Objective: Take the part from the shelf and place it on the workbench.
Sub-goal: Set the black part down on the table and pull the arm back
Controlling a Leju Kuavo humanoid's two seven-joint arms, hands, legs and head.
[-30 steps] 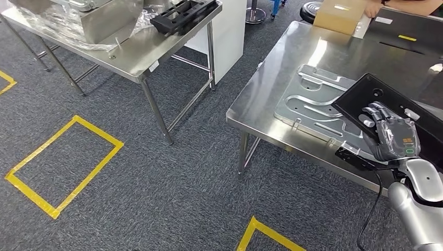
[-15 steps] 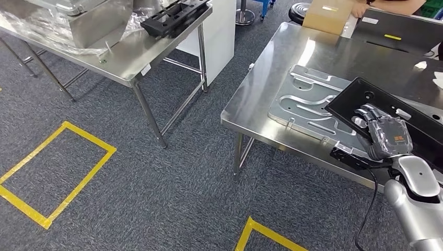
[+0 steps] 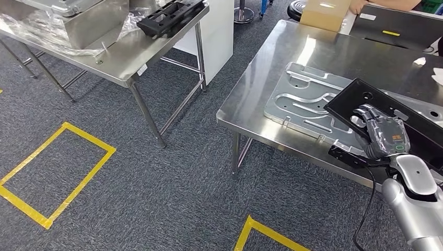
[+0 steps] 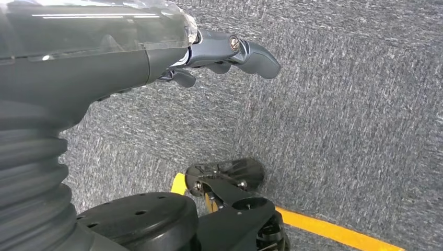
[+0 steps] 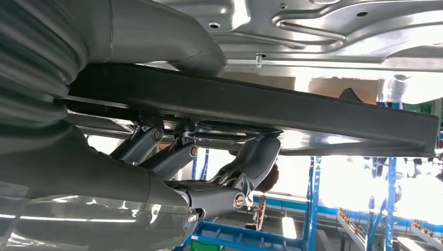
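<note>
over the workbench [image 3: 271, 68] edge, right hand [image 3: 383, 137] grips the flat black part [image 3: 386, 107], thumb under, fingers [image 5: 245, 167] atop. its long axis runs along the bench, above the stamped metal plate [image 3: 305, 99]. left hand [image 4: 219, 52] hangs empty over the carpet, fingers loosely apart.

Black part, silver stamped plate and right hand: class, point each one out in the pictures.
black part [image 3: 365, 102]: head view, on its flat top face near the far corner.
silver stamped plate [image 3: 303, 99]: head view, on its grooved middle.
right hand [image 3: 384, 137]: head view, on the back of the hand gripping the part.
</note>
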